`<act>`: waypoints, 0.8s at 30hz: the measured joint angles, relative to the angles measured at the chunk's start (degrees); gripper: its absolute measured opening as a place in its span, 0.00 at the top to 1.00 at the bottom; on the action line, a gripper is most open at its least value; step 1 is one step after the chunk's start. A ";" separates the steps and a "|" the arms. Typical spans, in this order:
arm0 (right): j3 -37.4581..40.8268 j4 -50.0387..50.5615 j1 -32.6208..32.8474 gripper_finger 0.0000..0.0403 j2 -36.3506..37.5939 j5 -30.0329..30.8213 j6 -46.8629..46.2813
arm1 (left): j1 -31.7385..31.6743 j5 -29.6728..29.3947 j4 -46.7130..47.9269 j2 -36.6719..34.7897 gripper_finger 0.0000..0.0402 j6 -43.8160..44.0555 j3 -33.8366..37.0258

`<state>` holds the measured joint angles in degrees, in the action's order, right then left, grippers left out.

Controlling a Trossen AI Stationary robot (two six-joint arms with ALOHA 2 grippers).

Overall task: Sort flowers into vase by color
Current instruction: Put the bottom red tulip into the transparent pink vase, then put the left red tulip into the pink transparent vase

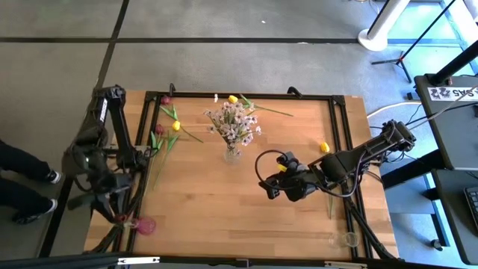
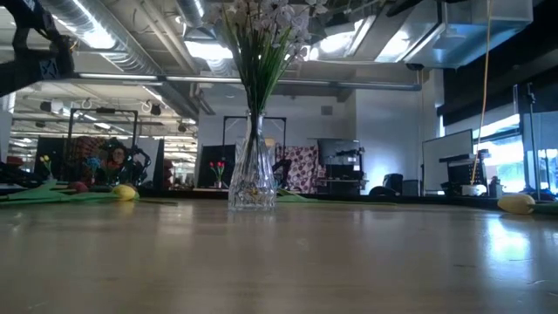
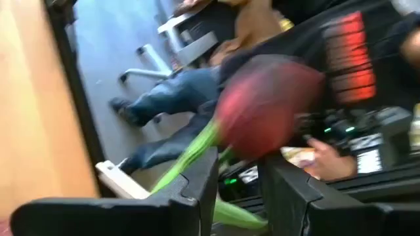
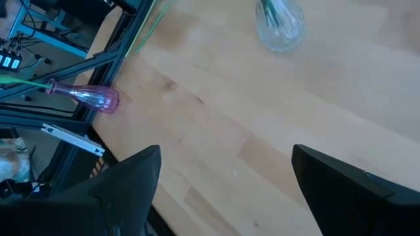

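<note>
My left gripper [image 1: 112, 209] is at the table's near left corner, part open around a dark red tulip [image 3: 269, 108]. Beside it stands a small pink vase [image 1: 146, 224], and a thin green stem [image 4: 26, 81] runs out of its mouth. A clear vase [image 1: 233, 153] at mid-table holds the white-pink sprays [image 1: 235, 123]. Red tulips [image 1: 158, 129] and yellow tulips [image 1: 176, 125] lie at the far left. Another yellow tulip [image 1: 324, 147] lies at the right. My right gripper [image 1: 280, 183] is open and empty above the table's middle right. The dark red tulip stands in the pink vase, and my left gripper's two fingers are apart near its green stem [image 3: 230, 208], just below the bud. The bud [image 3: 269, 108] stands out past the fingertips, clear of the table. The view is blurred, and the stem's lower end is outside it.
A small clear empty vase [image 1: 345, 239] stands at the near right corner. A black frame [image 1: 340, 97] rims the wooden table. A person sits off the table's left edge [image 1: 22, 179]. Bare wood lies between the clear vase and the near edge [image 1: 224, 224].
</note>
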<state>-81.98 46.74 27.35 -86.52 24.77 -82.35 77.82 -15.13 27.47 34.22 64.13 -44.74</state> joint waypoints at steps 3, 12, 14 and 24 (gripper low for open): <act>0.00 0.14 0.00 0.15 0.00 1.37 0.34 | -0.02 0.02 2.70 2.82 0.75 0.30 -0.12; 2.25 -0.72 0.00 0.14 -0.09 1.26 0.24 | -0.48 6.12 7.80 3.76 0.74 14.85 -2.31; 2.85 -0.78 0.00 0.14 -0.09 2.68 0.21 | -0.51 4.26 12.14 3.65 0.74 15.04 -4.43; 4.13 -1.61 0.00 0.15 -0.09 9.39 1.56 | -5.66 -21.04 35.29 4.02 0.74 12.01 -13.83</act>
<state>-77.84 45.13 27.35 -86.61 34.16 -80.79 72.16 -36.16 62.76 38.24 76.14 -58.57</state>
